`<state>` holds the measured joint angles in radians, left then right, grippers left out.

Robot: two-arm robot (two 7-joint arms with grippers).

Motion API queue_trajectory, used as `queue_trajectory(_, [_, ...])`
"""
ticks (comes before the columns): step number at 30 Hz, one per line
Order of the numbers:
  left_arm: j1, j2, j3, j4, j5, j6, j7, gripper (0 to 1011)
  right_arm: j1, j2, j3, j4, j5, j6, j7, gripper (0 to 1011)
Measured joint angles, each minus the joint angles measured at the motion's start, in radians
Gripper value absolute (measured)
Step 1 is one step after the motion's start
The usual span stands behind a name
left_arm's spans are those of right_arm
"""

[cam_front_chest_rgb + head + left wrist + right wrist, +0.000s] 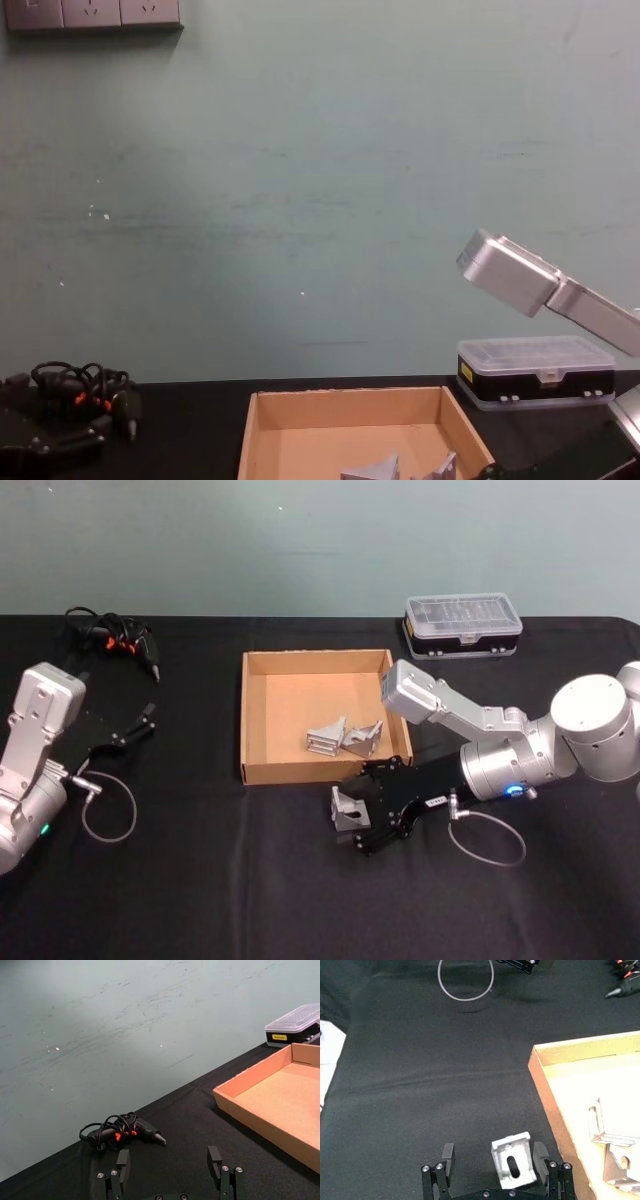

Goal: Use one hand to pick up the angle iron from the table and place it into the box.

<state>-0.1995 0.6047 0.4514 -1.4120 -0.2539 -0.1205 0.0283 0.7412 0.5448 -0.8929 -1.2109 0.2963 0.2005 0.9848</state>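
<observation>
Right gripper [352, 818] lower centre of head frame, low over table [200, 900], just in front of box [250, 720] front wall. Jaws spread wide, clamped on nothing. Angle iron [346, 808] sits between the fingers [448, 1154], outside the box, closer to one finger than the other; whether that finger touches it, cannot tell. Two more irons [327, 740] inside box, right of its middle, side by side. Left gripper [146, 720] left-centre of frame, well apart from box, jaws open, empty. Case [462, 626] upper right, beyond box
</observation>
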Motion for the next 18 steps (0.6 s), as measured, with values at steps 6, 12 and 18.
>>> queue_trajectory(6, [0.0, 0.0, 0.0, 0.0, 0.0, 0.0, 0.0, 1011, 0.007, -0.011, -0.001, 0.025, 0.0, -0.008, 0.0, 1003])
queue_trajectory(12, [0.0, 0.0, 0.0, 0.0, 0.0, 0.0, 0.0, 1011, 0.016, -0.027, -0.006, 0.049, -0.003, -0.016, 0.005, 1003])
queue_trajectory(18, [0.0, 0.0, 0.0, 0.0, 0.0, 0.0, 0.0, 1011, 0.025, -0.049, -0.017, 0.075, -0.01, -0.024, 0.014, 1003])
